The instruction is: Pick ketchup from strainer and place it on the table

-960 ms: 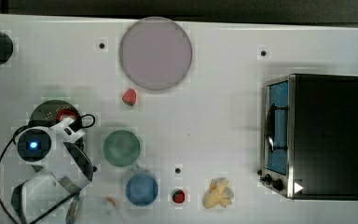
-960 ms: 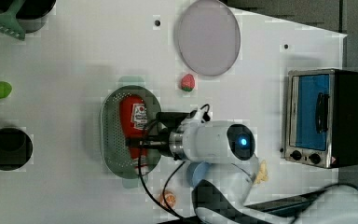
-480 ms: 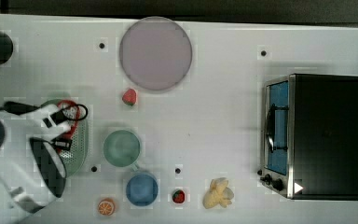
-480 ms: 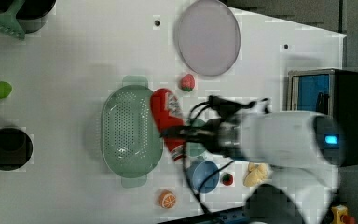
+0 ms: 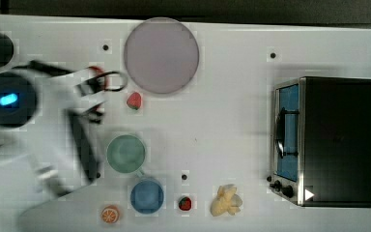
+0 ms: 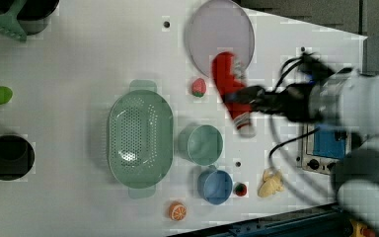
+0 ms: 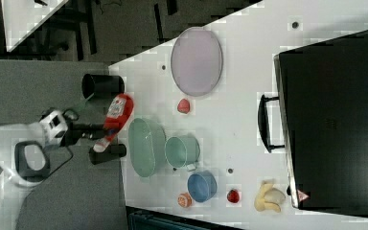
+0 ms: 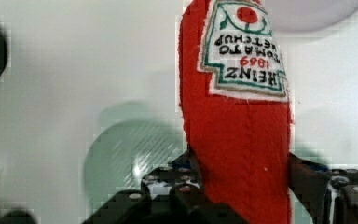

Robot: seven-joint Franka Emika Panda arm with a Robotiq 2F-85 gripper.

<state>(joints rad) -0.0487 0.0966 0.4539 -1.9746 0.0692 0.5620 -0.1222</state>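
My gripper [image 6: 245, 100] is shut on the ketchup [image 6: 231, 81], a red squeeze bottle with a white label, and holds it in the air. In the left view the bottle hangs over the table [image 6: 79, 74], by the lower edge of the lilac plate and to the right of the strainer [image 6: 140, 133]. The pale green strainer has nothing in it. In the wrist view the ketchup [image 8: 235, 121] stands between my dark fingers [image 8: 307, 179], with the strainer [image 8: 130, 154] blurred below. In the right view the ketchup [image 7: 117, 116] hangs tilted to the left of the strainer [image 7: 146, 146].
In the left view a lilac plate [image 6: 219, 37] and a strawberry [image 6: 198, 87] lie near the bottle. A green cup [image 6: 201, 144], blue cup [image 6: 215, 186], orange slice [image 6: 177, 211], second strawberry [image 6: 240, 189] and banana [image 6: 270, 182] sit lower. A toaster oven [image 5: 328, 140] stands at the top view's right.
The ketchup lay in the strainer with my gripper on it a second ago. It has been lifted out and carried toward the left view's right, near the plate.
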